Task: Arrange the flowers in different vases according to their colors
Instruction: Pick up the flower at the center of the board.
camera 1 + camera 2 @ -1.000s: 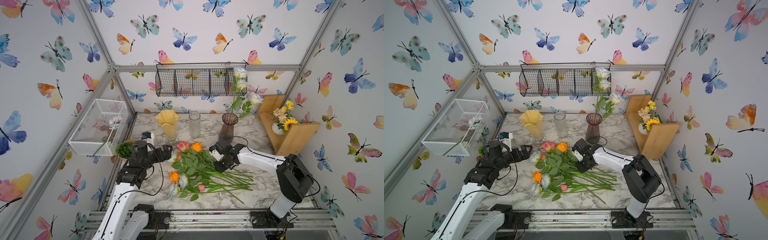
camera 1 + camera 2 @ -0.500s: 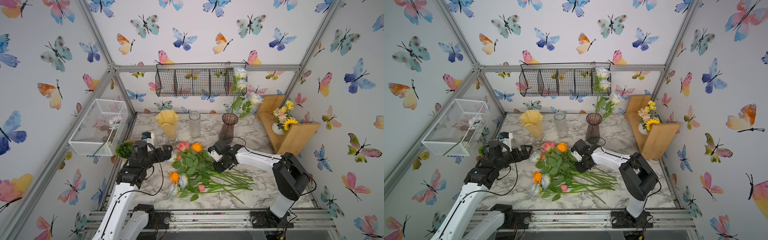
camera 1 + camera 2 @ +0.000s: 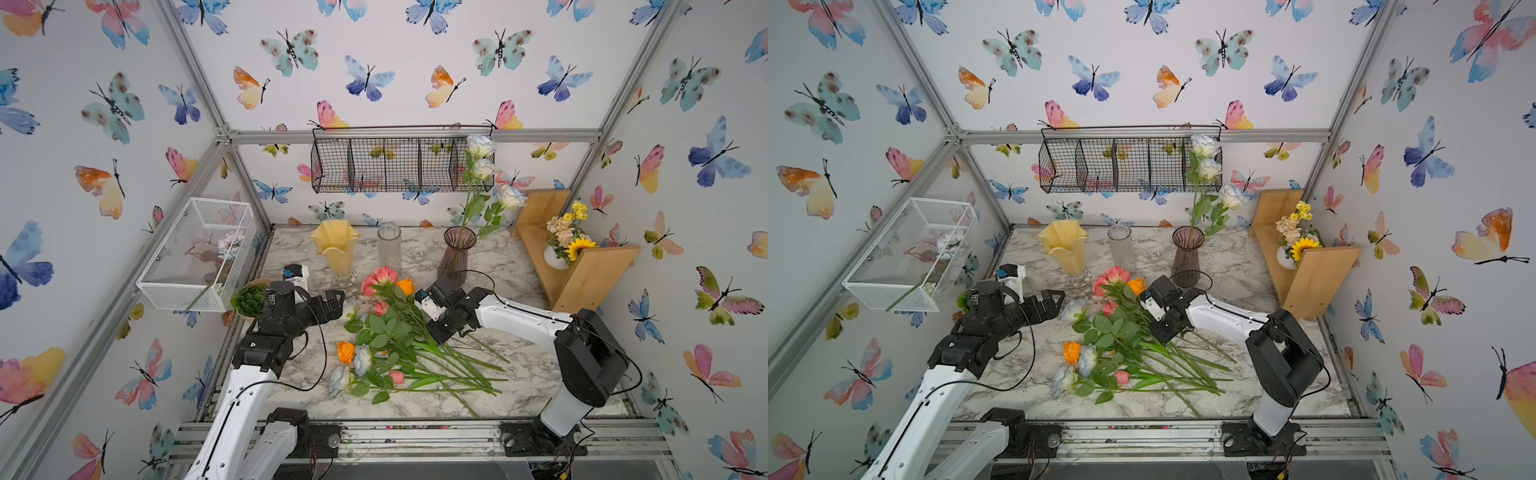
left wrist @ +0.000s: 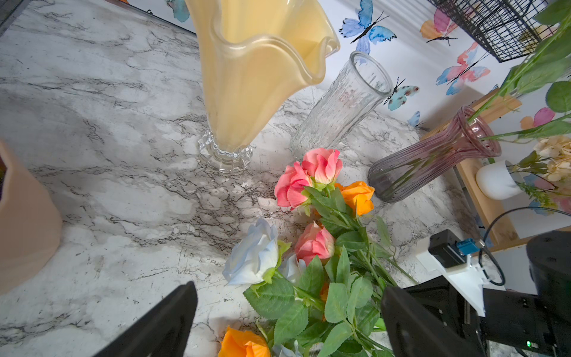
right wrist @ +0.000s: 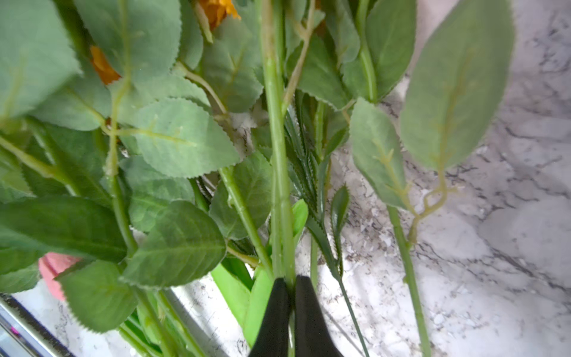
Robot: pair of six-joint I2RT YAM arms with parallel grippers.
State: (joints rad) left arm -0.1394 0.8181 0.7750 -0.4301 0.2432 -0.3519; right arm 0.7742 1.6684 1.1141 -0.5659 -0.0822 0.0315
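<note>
Black wire basket (image 3: 399,164) hung on the back wall, white mesh basket (image 3: 195,257) on the left wall. At the right, wooden shelf (image 3: 590,274) with sunflower bouquet (image 3: 567,232) in a round white pot (image 3: 552,257). Green succulent (image 3: 249,299) in a tan pot (image 4: 27,222) at the marble table's (image 3: 498,257) left edge.

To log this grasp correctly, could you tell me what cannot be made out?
- Right wrist view: which bloom the green stem pinched by the right gripper carries; the frame edge cuts it off.
- Both top views: that gripper's fingertips, hidden beneath its own body.
- White mesh basket: contents indistinct through mesh.
</note>
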